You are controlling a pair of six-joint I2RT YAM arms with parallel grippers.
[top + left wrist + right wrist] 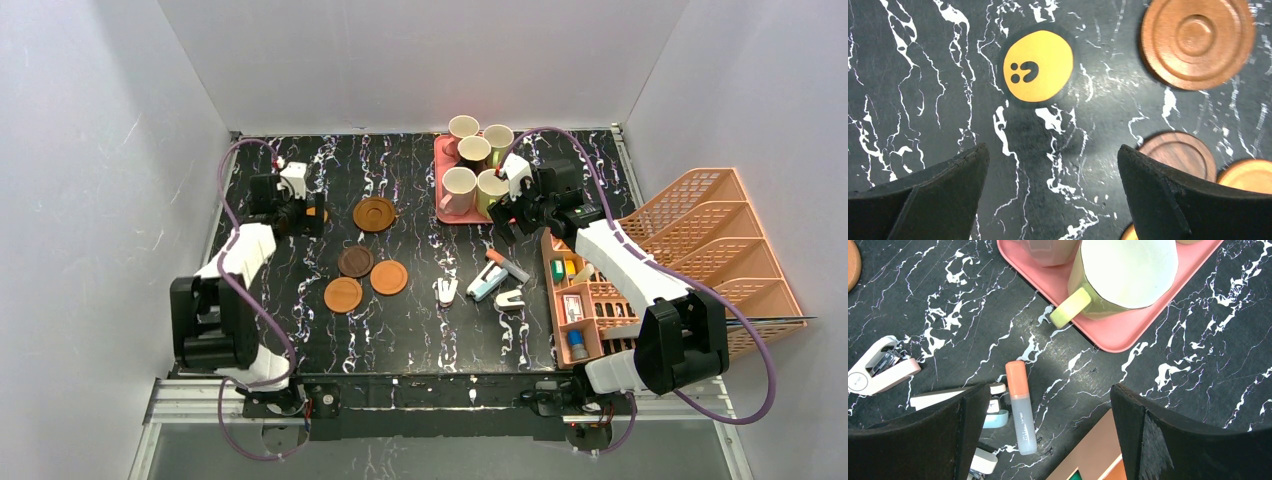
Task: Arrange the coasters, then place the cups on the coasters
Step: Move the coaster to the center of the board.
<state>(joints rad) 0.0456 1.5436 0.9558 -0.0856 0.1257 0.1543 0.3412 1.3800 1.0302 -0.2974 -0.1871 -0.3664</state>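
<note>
In the left wrist view a flat orange coaster (1037, 67) with a dark edge and black marks lies on the black marble table, just ahead of my open, empty left gripper (1053, 160). A rimmed brown coaster (1196, 42), a dark brown one (1180, 155) and an orange one (1248, 175) lie to its right. From above, my left gripper (300, 217) is at the far left beside that coaster (318, 212). Several cups (459, 190) stand on the pink tray (441, 160). My right gripper (508, 213) hovers open just in front of the tray, near the yellow-green cup (1128, 275).
Below the right gripper (1049, 392) lie an orange-capped marker (1020, 405) and a white stapler (878, 372). A small white clip (446, 290) lies mid-table. An orange desk organiser (575, 300) and a tiered orange rack (720, 250) fill the right side.
</note>
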